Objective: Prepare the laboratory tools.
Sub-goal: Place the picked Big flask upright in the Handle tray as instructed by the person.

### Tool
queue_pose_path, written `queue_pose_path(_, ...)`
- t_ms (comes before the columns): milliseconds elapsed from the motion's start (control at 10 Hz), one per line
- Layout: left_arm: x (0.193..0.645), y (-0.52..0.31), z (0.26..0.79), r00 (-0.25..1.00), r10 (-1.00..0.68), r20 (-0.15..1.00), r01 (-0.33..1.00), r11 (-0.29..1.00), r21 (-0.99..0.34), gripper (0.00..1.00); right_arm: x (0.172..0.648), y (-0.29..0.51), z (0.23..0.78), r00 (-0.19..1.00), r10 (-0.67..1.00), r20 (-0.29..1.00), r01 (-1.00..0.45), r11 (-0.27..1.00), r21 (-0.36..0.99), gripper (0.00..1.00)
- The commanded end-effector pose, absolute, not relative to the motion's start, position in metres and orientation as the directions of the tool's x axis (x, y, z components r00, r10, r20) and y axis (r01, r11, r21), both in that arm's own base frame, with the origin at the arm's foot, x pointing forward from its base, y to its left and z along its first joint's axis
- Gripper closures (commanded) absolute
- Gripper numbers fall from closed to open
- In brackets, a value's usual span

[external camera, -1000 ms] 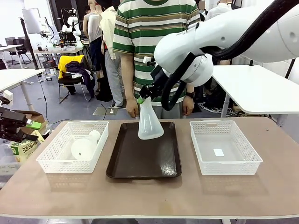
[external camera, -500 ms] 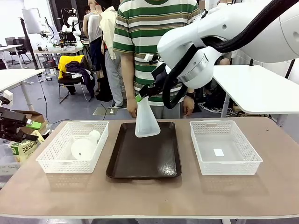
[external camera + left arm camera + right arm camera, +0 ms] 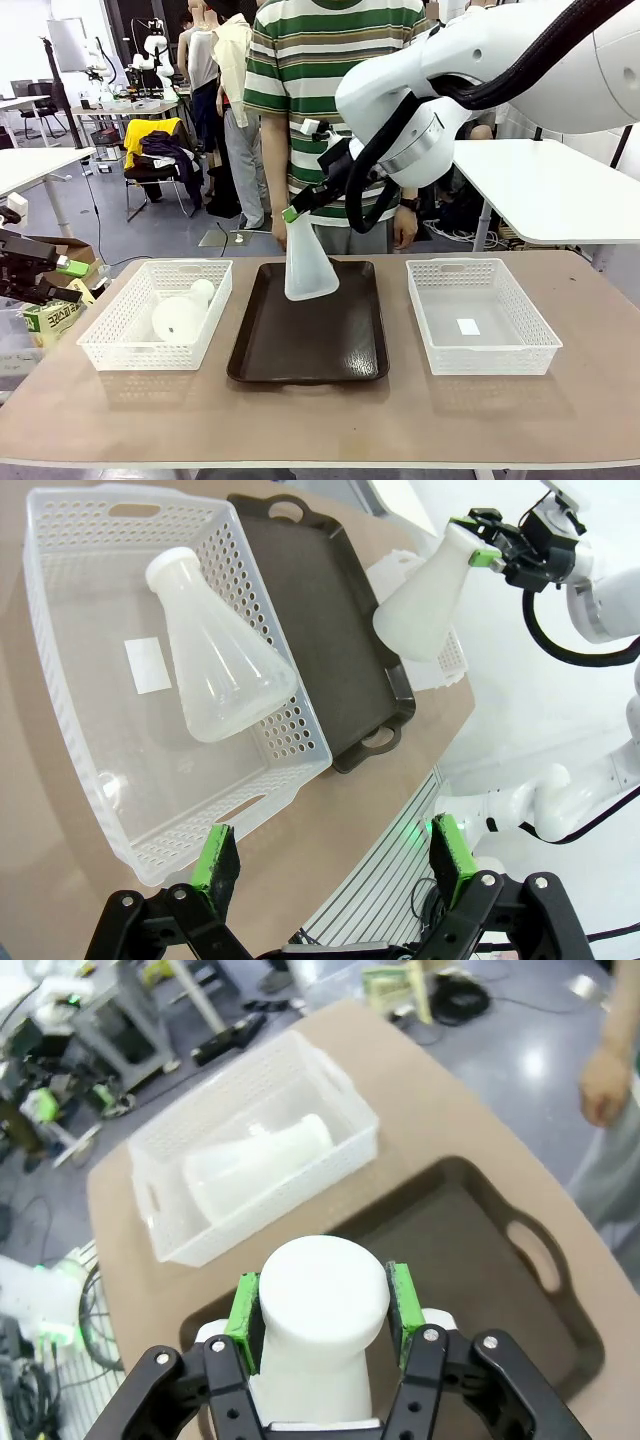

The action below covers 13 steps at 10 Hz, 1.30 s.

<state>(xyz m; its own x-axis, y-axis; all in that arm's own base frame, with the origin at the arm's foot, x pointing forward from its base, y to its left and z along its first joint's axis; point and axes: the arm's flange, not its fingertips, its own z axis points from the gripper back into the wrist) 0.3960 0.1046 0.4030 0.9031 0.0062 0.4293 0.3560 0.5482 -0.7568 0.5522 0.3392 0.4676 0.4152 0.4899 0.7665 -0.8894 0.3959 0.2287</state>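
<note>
Bg: grey floor (image 3: 110, 232), white table L (image 3: 30, 165), white table R (image 3: 550, 190), chair (image 3: 150, 178) w/ yellow jacket (image 3: 150, 131).

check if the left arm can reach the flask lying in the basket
Probably yes: the left gripper is open and faces the open-topped basket, where the flask lies on its side with nothing over it.

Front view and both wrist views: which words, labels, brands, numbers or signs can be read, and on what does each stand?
No text can be read with certainty.
On the carton left of the table: coloured print, too blurred to read.
On the white sticker in the right basket: no print seen.
On the white label in the left basket: blank.
On the held flask and the lying flask: no markings seen.
</note>
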Motion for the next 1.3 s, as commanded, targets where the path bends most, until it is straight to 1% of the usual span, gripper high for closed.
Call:
queue_pose_path(0,0.395,0.105,0.403,0.9,0.011,0.435,0.36,0.542,-0.759,0.0,0.558,0.32,0.436,0.308,0.428,0.85,-0.947,0.219,0.233,1.0)
queue_pose_path(200,0.395,0.105,0.403,0.9,0.011,0.435,0.36,0.542,-0.759,0.0,0.562,0.323,0.417,0.224,0.375,0.9,-0.974,0.113,0.195,1.0)
queue_pose_path(400,0.395,0.105,0.403,0.9,0.011,0.435,0.36,0.542,-0.759,0.0,0.567,0.321,0.406,0.083,0.281,0.956,-0.995,0.075,0.065,1.0)
queue_pose_path(500,0.395,0.105,0.403,0.9,0.011,0.435,0.36,0.542,-0.759,0.0,0.571,0.319,0.401,0.03,0.238,0.971,-0.998,0.063,0.015,1.0)
queue_pose_path(600,0.395,0.105,0.403,0.9,0.011,0.435,0.36,0.542,-0.759,0.0,0.577,0.318,0.395,-0.01,0.219,0.976,-1.0,0.019,-0.015,1.0)
queue_pose_path(800,0.395,0.105,0.403,0.9,0.011,0.435,0.36,0.542,-0.759,0.0,0.588,0.315,0.39,-0.057,0.182,0.982,-0.998,-0.021,-0.054,1.0)
queue_pose_path(900,0.395,0.105,0.403,0.9,0.011,0.435,0.36,0.542,-0.759,0.0,0.594,0.317,0.387,-0.072,0.209,0.975,-0.997,-0.027,-0.068,1.0)
queue_pose_path(1100,0.395,0.105,0.403,0.9,0.011,0.435,0.36,0.542,-0.759,0.0,0.608,0.319,0.377,-0.108,0.243,0.964,-0.994,-0.009,-0.109,1.0)
queue_pose_path(1200,0.395,0.105,0.403,0.9,0.011,0.435,0.36,0.542,-0.759,0.0,0.614,0.318,0.374,-0.121,0.228,0.966,-0.992,0.0,-0.124,1.0)
